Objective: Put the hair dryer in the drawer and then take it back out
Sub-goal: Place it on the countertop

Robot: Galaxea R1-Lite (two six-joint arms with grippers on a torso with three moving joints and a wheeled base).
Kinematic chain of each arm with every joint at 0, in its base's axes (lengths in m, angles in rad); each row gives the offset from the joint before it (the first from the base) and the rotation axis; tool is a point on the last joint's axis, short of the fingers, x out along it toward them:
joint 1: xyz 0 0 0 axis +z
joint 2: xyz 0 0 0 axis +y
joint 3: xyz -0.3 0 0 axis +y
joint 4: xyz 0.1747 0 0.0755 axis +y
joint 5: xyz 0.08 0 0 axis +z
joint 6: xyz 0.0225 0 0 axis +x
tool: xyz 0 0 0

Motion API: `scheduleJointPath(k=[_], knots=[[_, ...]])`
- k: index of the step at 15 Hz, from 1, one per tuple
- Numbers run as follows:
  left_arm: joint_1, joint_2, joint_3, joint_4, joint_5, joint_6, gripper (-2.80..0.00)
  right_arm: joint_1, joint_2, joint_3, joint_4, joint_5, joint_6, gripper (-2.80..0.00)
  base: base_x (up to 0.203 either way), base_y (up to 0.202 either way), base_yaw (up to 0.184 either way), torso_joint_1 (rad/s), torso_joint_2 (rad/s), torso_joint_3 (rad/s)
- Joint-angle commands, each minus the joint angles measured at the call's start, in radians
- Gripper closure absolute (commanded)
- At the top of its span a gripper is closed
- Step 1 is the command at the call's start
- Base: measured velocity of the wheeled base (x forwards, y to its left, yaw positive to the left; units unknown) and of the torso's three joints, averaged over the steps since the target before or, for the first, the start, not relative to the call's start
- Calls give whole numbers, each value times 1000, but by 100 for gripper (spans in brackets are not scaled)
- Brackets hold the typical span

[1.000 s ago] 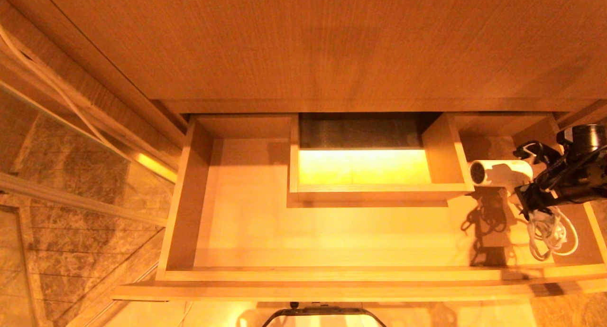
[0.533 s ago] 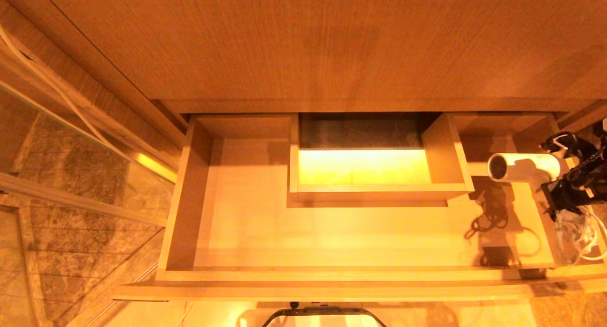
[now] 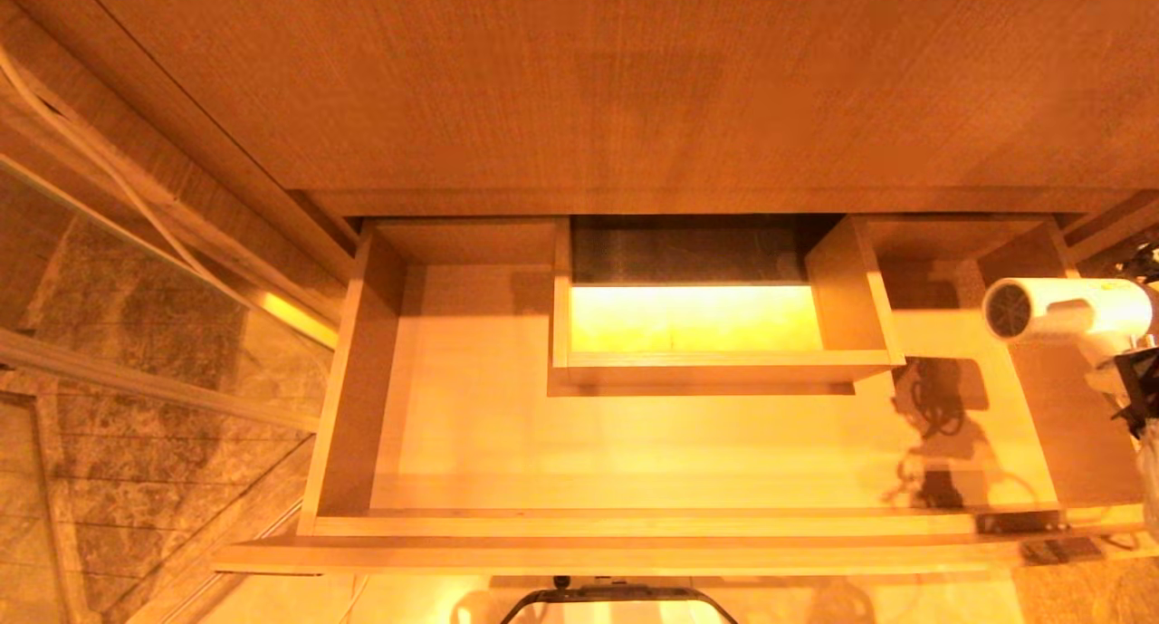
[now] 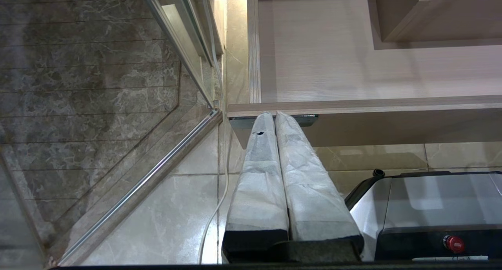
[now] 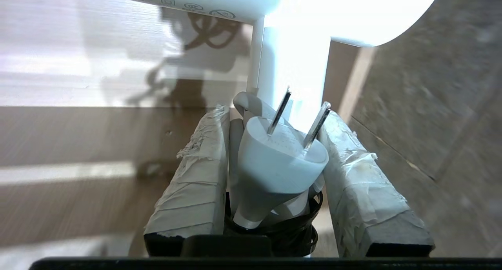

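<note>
The small white hair dryer [image 3: 1068,309] hangs level above the right end of the open drawer [image 3: 634,523], its dark mesh end facing left. My right gripper [image 5: 276,113] is shut on the hair dryer's short handle [image 5: 294,62], with the white plug [image 5: 274,160] wedged between its taped fingers. In the head view only a black bit of that gripper shows at the right edge. The dryer's shadow lies on the pale drawer floor. My left gripper [image 4: 274,115] is parked below the drawer front, fingers shut together on nothing.
A boxed cut-out [image 3: 697,334] sits at the drawer's back middle. The wooden countertop [image 3: 579,81] lies beyond it. A glass partition and marble floor are on the left, with a white cable [image 3: 90,171]. My base [image 3: 616,601] is just below the drawer front.
The right gripper has carried the hair dryer up and to the right, from inside the drawer's right end to the view's edge. The cord bundle has left the head view.
</note>
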Motion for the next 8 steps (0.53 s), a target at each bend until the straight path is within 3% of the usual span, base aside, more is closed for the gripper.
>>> scheduleJointPath(k=[1,8], knots=[[0,0,2,0,0,0,0,-1,-133,34,4,-1,-4,0,0,0,0,0,0,0],[0,0,2,-1,0,0,0,-46,-398,76,117,-5,-95,0,0,0,0,0,0,0]])
